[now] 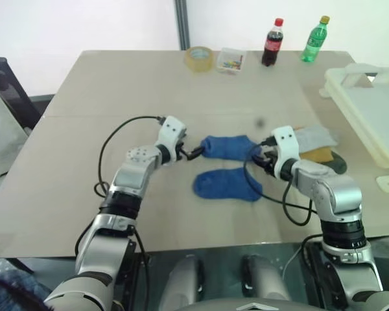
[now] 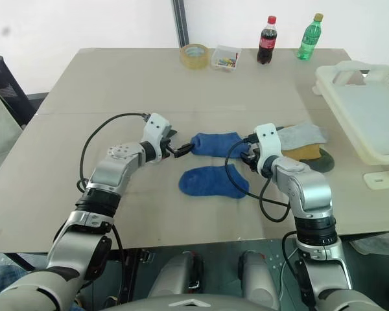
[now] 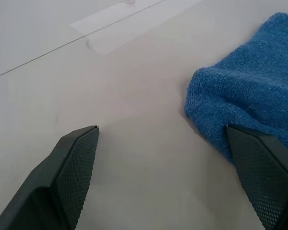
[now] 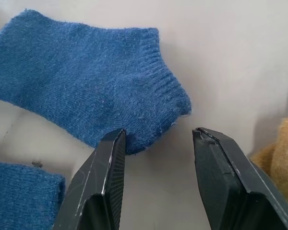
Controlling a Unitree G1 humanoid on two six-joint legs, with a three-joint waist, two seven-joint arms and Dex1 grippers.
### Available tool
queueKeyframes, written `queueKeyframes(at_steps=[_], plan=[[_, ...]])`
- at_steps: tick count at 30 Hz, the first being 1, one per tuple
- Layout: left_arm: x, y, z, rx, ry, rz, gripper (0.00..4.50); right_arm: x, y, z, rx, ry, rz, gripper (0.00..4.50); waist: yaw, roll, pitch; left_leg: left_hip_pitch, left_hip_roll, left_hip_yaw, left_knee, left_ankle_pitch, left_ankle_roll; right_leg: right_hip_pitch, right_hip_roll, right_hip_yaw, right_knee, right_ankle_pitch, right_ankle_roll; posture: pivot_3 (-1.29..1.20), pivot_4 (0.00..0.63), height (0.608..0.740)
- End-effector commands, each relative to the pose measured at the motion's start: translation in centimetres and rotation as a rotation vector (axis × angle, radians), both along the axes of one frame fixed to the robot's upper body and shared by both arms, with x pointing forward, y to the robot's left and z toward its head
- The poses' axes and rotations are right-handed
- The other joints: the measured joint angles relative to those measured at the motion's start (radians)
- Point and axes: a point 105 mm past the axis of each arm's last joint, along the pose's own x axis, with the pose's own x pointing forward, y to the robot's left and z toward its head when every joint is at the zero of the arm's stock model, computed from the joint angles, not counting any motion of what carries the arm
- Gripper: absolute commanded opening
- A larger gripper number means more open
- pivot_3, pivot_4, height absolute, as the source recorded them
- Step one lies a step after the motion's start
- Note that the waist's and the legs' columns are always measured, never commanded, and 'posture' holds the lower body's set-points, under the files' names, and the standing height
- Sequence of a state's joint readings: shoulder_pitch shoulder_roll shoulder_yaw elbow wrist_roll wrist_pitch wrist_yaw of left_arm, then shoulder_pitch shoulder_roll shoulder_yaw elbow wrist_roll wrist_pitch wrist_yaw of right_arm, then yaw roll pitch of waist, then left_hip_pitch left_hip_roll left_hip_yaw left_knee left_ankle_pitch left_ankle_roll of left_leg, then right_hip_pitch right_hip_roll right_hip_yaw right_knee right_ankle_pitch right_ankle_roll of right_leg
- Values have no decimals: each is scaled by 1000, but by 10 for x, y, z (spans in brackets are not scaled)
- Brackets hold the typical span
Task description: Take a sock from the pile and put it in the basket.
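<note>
Landmark: far blue sock [image 1: 228, 147], flat, fuzzy knit, ribbed cuff.

Left gripper [image 1: 193, 153] at one end of that sock, jaws spread wide, holding nothing. In left wrist view, two black wedge fingers [image 3: 72, 177] with dimpled pads; one tip at the sock's rounded edge, the other over bare table [image 1: 117, 91], matte beige.

Right gripper [image 1: 264, 157] at the opposite, cuff end, jaws parted about halfway, gripping nothing. In right wrist view, smooth black fingers [image 4: 103, 187] straddling a gap of table just off the cuff; one tip at the cuff's lower edge, contact uncertain.

Second blue sock [image 1: 227, 184] just nearer than the first, flat, apart from it.

Rest of pile [image 2: 305, 146] just beyond the cuff end: grey sock [image 2: 301, 134], mustard sock [image 2: 305, 153] below it, dark green sock [image 2: 324, 161] at the outer edge. Mustard fibre visible at the frame edge in right wrist view, loose and woolly.

Basket [image 2: 369, 107] well past the pile, at the table's right edge: cream plastic, raised rim, handle cut-out; slotted wall seen in right eye view.

Far behind the sock: tape roll [image 1: 199, 58], clear box [image 1: 231, 60], cola bottle [image 1: 273, 42], green bottle [image 1: 315, 39].
</note>
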State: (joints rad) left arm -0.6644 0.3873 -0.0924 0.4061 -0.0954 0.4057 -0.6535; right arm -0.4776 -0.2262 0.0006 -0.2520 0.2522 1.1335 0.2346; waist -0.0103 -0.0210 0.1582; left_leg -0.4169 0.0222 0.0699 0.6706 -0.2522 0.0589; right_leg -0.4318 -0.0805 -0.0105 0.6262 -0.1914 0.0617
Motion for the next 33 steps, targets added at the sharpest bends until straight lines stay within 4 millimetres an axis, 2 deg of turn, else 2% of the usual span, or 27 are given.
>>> queueKeyframes(at_steps=[1,5,9,10,20,24,26,30,33], plan=[[-5,-9,-13,38,36,-31,3671,2,0,17,28,-70,-7,2307,0,0,0,0,0,0,0,0,0,0,0,0,0,0,0,0,150,740],[-8,-10,-18,66,42,-48,2070,3,1,16,25,-73,-10,2307,0,0,-1,1,0,0,0,0,0,0,0,0,0,0,0,0,150,740],[-9,-12,-18,68,42,-51,232,3,2,13,20,-73,-9,2307,-2,0,-1,1,0,0,1,0,0,1,0,0,1,0,0,0,150,740],[-9,-12,-18,68,41,-51,70,3,2,13,19,-73,-9,2307,-3,0,-1,2,0,0,1,0,0,1,0,0,1,0,0,0,150,740],[-10,-14,-19,63,45,-49,70,4,9,10,38,-64,4,2307,-3,0,-1,1,0,0,1,0,0,1,0,1,1,0,0,0,150,740],[-12,-16,-20,55,47,-50,0,4,8,2,43,-42,-1,1066,-2,0,-1,1,0,0,1,0,0,1,0,1,1,0,0,0,150,740],[-13,-17,-20,47,45,-49,0,4,8,2,46,-41,-1,34,-2,0,-1,1,0,0,1,0,0,1,0,1,1,0,0,0,150,740],[-15,-17,-16,31,32,-59,0,6,8,6,52,-62,5,34,-3,0,-1,1,0,0,1,0,0,1,0,1,1,0,0,0,150,740],[-16,-20,-3,-44,7,-73,0,4,10,7,37,-86,26,34,-4,0,-1,1,0,0,1,0,0,0,0,1,0,0,0,0,150,740]])
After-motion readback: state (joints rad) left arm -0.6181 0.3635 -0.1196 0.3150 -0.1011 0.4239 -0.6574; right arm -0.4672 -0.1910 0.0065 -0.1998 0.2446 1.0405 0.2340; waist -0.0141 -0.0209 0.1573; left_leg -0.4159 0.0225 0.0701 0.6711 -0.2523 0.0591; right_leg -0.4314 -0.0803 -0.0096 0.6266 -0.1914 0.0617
